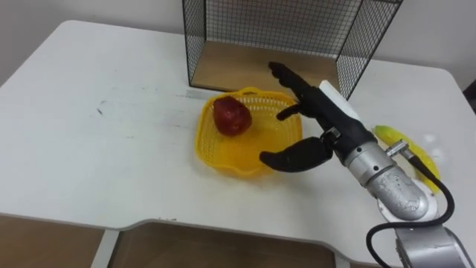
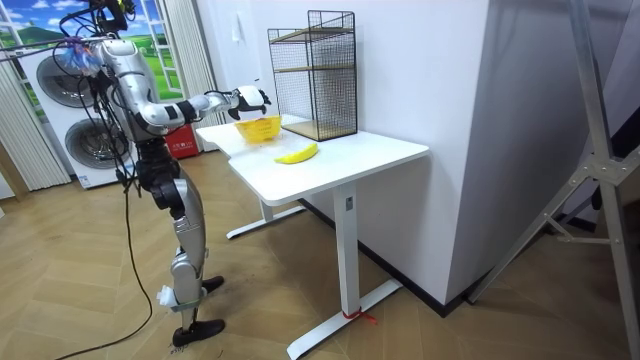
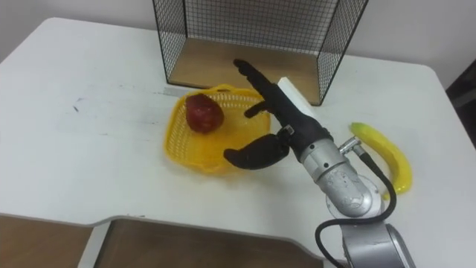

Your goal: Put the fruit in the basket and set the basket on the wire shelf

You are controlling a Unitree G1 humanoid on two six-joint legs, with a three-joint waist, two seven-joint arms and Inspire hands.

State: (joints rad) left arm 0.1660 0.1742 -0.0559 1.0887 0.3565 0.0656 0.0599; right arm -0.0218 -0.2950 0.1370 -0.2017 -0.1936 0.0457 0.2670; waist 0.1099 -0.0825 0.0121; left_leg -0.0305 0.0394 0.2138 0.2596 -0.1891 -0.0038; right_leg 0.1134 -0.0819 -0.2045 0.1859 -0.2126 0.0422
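A yellow mesh basket [image 1: 245, 156] [image 3: 192, 152] sits on the white table [image 1: 97, 149] in front of the wire shelf [image 1: 286, 37] [image 3: 256, 33]. A red apple [image 1: 231, 116] [image 3: 204, 113] lies inside it at its left. My right hand [image 1: 312, 123] [image 3: 279, 123] hovers over the basket's right side, open, fingers stretched toward the shelf and thumb spread low over the rim, holding nothing. A yellow banana [image 3: 387, 155] [image 1: 409, 149] lies on the table right of my forearm. In the room view I stand at the table's long front side with the right arm reaching to the basket [image 2: 257, 128].
The wire shelf has a wooden floor [image 3: 223, 63] and an open front facing the basket. The table's front edge [image 1: 149, 219] has a curved cut-out. Bare tabletop stretches to the left. In the room view washing machines [image 2: 60, 110] stand behind me.
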